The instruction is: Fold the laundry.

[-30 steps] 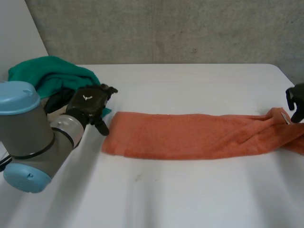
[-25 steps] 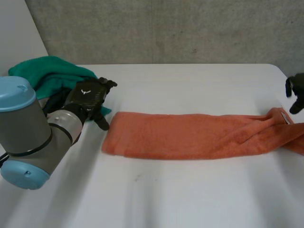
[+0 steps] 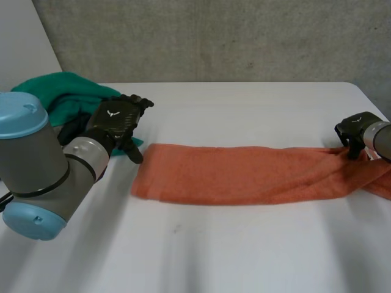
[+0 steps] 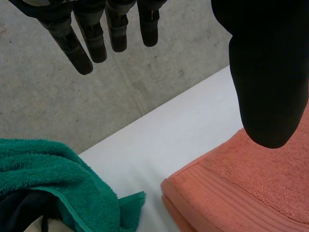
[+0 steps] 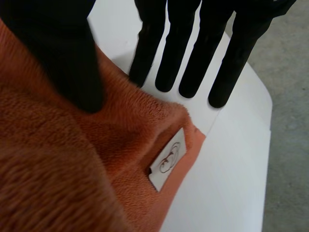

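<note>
Right wrist view: the right robot hand (image 5: 181,53) is half open astride the labelled corner of the orange towel (image 5: 58,159), which should be pinched through every layer before lifting. The left robot hand (image 3: 116,122), also open, is held above the towel's other end, left of mid-frame in the head view, on the bench (image 3: 244,256).

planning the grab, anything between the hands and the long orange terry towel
Nothing visible. The left hand hangs open beside one end of the long orange terry towel, the crumpled green towel behind that hand. The right hand, open, is at the other end.
</note>
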You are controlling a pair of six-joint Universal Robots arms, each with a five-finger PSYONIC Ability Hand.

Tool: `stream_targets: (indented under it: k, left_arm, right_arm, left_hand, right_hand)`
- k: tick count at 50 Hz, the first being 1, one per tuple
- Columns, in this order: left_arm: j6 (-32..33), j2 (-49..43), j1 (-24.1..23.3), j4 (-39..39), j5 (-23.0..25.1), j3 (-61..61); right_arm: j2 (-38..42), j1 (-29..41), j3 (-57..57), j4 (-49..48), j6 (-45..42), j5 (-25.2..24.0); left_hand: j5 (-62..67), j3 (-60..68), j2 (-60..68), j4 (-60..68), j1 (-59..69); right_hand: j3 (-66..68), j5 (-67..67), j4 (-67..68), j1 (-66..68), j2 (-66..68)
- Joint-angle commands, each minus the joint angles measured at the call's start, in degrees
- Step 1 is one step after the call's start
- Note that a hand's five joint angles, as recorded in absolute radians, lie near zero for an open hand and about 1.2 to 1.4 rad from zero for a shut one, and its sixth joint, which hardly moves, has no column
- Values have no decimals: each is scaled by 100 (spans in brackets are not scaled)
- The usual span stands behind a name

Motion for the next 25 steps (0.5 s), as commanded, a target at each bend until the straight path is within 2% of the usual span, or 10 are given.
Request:
stream_targets:
  k: [1,4,8,13,19,25]
  left_arm:
    - [-1,-88,60,-7,18,112]
    - [-1,-141,77,-24,27,192]
    - [-9,-281,104,-16,27,359]
    - [-9,-710,95,-33,1,876]
    - [-80,-1291,42,-270,53,1545]
    - [-308,-1889,-221,-657,229,2204]
  right_arm:
    - [-384,7,140,-124,122,51]
    - [-683,16,219,-54,175,33]
    - [-1500,16,623,8,412,-168]
    - [-2764,121,1474,-254,886,-914]
    - [-3821,306,2249,-554,1370,-1530]
    - [-4832,587,2917,-791,1923,-2233]
  left_hand:
    - [-267,-170,-142,-143,-118]
    - [-267,-170,-142,-143,-118]
    - [-267,-170,-142,-143,-118]
    - [-267,-170,-142,-143,-118]
    - [-267,-170,-142,-143,-118]
    - [-267,-170,-142,-143,-118]
  right_hand:
    - [2314,2328,2315,2289,2262]
    - [2314,2328,2315,2289,2262]
    - [2314,2328,2315,2289,2262]
    - [2314,2328,2315,2289,2262]
    - [2314,2328,2315,2289,2262]
    - [2314,2328,2315,2289,2262]
